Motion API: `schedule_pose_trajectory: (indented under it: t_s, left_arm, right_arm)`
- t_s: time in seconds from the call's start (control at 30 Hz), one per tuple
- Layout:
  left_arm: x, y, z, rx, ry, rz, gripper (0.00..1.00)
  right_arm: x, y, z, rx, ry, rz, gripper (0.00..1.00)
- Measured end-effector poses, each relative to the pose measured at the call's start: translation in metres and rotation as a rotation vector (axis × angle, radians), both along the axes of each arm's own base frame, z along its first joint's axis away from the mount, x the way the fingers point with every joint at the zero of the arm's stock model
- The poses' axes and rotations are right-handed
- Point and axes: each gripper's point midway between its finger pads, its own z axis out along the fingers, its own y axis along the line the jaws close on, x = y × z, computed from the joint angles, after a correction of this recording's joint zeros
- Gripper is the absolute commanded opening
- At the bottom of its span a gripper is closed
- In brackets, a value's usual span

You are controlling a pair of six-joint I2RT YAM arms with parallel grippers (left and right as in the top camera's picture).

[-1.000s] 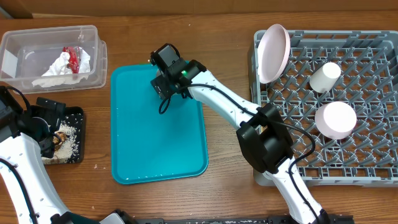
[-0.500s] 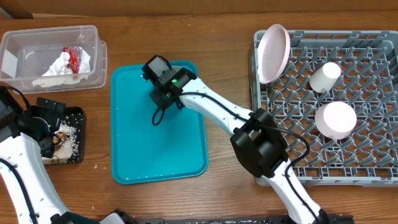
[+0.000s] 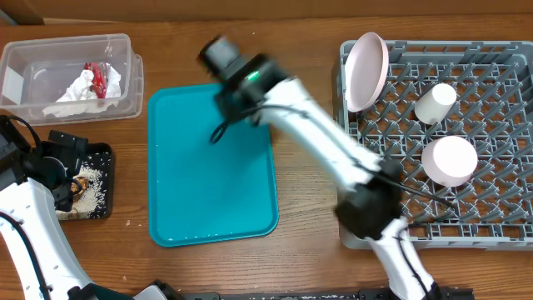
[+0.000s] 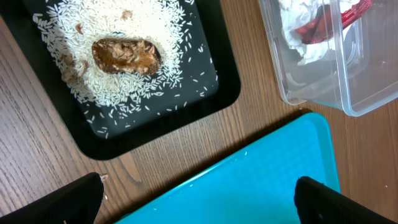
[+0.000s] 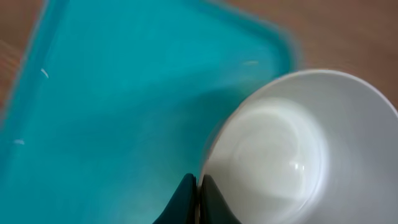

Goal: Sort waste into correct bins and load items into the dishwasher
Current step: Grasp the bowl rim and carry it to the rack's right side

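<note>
My right gripper point(image 5: 198, 186) is shut on the rim of the pale grey bowl point(image 5: 292, 149), held above the teal tray point(image 5: 112, 106). In the overhead view that gripper point(image 3: 223, 58) is a blur at the tray's far edge, and the bowl is hidden there. The dishwasher rack point(image 3: 491, 208) holds an upright plate point(image 3: 366, 71), a white cup point(image 3: 435, 103) and an upturned bowl point(image 3: 450, 160). The clear tub point(image 3: 125, 100) contains the napkin point(image 3: 83, 87) and red wrapper point(image 3: 98, 77). Rice point(image 4: 155, 37) and the brown lump point(image 4: 127, 55) lie in the black tray point(image 4: 211, 93). My left gripper point(image 4: 199, 202) is open beside it.
The teal tray point(image 3: 212, 167) lies flat mid-table between the bins and the rack, with a few rice grains on it. The right arm stretches across the gap from the rack's front corner to the tray's far edge.
My right gripper has shut on the bowl's rim and the arm has swung toward the tray's far edge, blurred in motion. The left arm has not moved.
</note>
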Motion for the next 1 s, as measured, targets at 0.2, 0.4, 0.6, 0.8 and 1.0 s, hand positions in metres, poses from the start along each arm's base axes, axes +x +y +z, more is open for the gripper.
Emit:
schedule_pose_trajectory:
  t_s: [0.2,0.4,0.6,0.8,1.0]
  left_arm:
    - [0.000,0.000,0.000,0.001,0.000,0.000,1.00]
    - [0.000,0.000,0.000,0.001,0.000,0.000,1.00]
    - [0.000,0.000,0.000,0.000,0.000,0.000,1.00]
    - [0.000,0.000,0.000,0.000,0.000,0.000,1.00]
    - [0.000,0.000,0.000,0.000,0.000,0.000,1.00]
  right_arm:
    - [0.012,-0.198,0.159,0.152,-0.140,-0.447,0.04]
    - [-0.030,-0.401,0.217,0.255,-0.228,-0.895,0.04]
    - [-0.053,-0.486,0.200,0.495,-0.152,-0.963,0.04]
    - [-0.056,-0.545,0.151,0.798,-0.124,-0.947,0.04]
    - [-0.052,-0.563,0.089,1.109,-0.183,-0.821,0.04]
